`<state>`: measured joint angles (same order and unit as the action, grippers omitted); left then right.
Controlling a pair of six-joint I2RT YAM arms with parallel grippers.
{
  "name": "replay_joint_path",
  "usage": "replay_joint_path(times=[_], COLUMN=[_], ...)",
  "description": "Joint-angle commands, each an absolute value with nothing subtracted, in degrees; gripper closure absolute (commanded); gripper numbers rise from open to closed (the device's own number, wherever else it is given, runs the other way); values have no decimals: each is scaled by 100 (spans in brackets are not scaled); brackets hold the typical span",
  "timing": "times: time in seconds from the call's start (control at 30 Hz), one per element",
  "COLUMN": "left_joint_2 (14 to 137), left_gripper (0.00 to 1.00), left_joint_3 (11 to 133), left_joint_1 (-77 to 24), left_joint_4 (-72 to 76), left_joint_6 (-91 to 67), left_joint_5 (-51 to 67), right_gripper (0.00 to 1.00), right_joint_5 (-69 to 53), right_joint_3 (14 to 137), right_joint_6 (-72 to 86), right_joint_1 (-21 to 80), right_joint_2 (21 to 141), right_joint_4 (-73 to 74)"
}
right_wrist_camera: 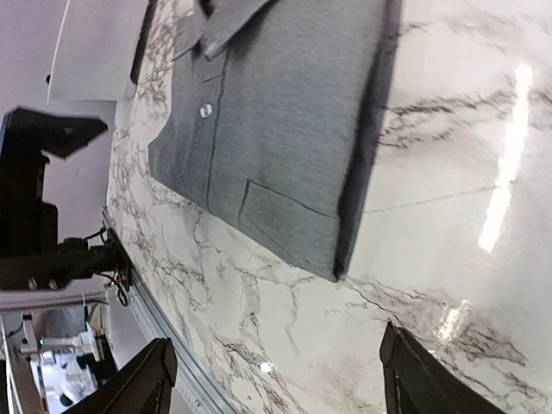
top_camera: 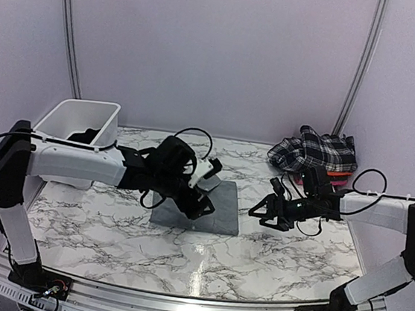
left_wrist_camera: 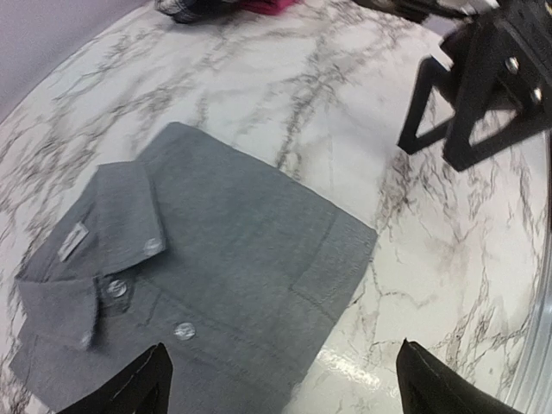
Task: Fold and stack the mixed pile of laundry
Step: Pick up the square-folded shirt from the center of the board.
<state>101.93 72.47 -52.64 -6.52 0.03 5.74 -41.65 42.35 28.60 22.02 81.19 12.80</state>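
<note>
Grey cloth lies flat in the middle of the marble table (top_camera: 108, 234). It is the grey collared button shirt (left_wrist_camera: 224, 259), folded into a neat block. Its collar (left_wrist_camera: 103, 250) and buttons face up.

The left gripper (top_camera: 201, 200) hangs just over the shirt. Its two fingers (left_wrist_camera: 129, 388) are spread wide, and nothing is between them.

The right gripper (top_camera: 261, 210) sits low over the bare table, just to the right of the shirt. Its fingers (right_wrist_camera: 414, 371) are wide apart too, and they hold nothing.

At the back right corner, the black-and-white plaid piece (top_camera: 317, 149) lies in a heap. It rests on top of the red-pink piece (top_camera: 338, 174), well apart from the shirt.

At the back left stands a white basket (top_camera: 84, 115). A black cloth (top_camera: 82, 136) shows inside it.
</note>
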Motion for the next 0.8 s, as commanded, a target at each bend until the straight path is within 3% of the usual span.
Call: replay_joint_path(times=[0.0,0.37,0.63,0.77], left_joint_2=[10969,12501,12497,12423], left_gripper=[14,50,100,100], left_joint_3=[7674,8608,8813,8967], left_joint_1=[-5853,-6466,-6466,-6461], left_joint_4=[-949,-942,-564,-483], left_joint_6=[1302,2258,1893,1647], left_joint_5=[-177,-912,-774,-700], right_gripper=[23,23,22,20], right_joint_5=[-3991,-4060,-3956,-3747], right_joint_3=[3899,3300,3003,2933], right_joint_6=[3648,4447,5322,5816], right_joint_1=[1977,1870,1870,1885], right_joint_2=[7718,7533,7813,7996], right_joint_4=[768,105,-996,-1468])
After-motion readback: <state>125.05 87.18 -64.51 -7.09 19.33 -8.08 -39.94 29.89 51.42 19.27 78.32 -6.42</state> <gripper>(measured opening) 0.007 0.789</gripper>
